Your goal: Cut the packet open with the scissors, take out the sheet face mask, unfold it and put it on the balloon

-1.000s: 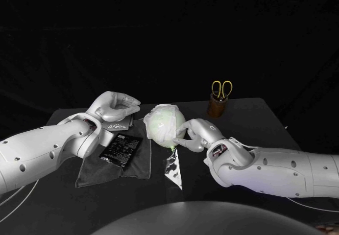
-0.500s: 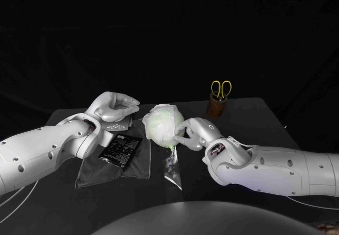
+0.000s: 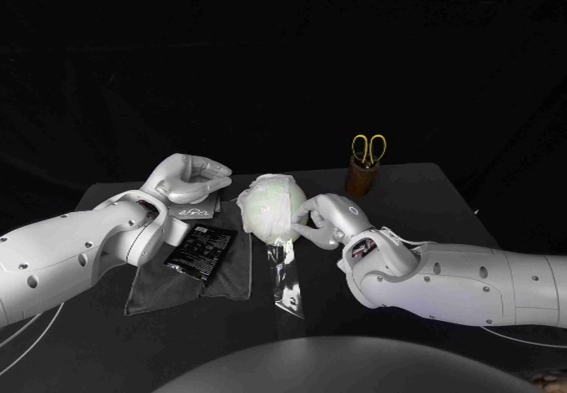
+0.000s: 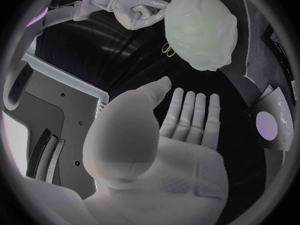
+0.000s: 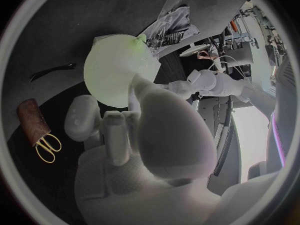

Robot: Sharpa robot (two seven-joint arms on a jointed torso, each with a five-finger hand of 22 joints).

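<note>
Head view | scissors (image 3: 369,149) upright in holder (image 3: 360,178) | right hand (image 3: 328,221) grips balloon (image 3: 272,205) | left hand (image 3: 189,178) empty, unclenched

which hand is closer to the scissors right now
Right. The right hand is at the balloon, on the side toward the scissors in their holder; the left hand is on the balloon's other side, farther off.

The pale balloon (image 3: 281,196) wears the white sheet mask (image 3: 260,214) — the black packet (image 3: 201,250) lies flat nearby, the scissors (image 3: 369,149) stand handles-up behind.
</note>
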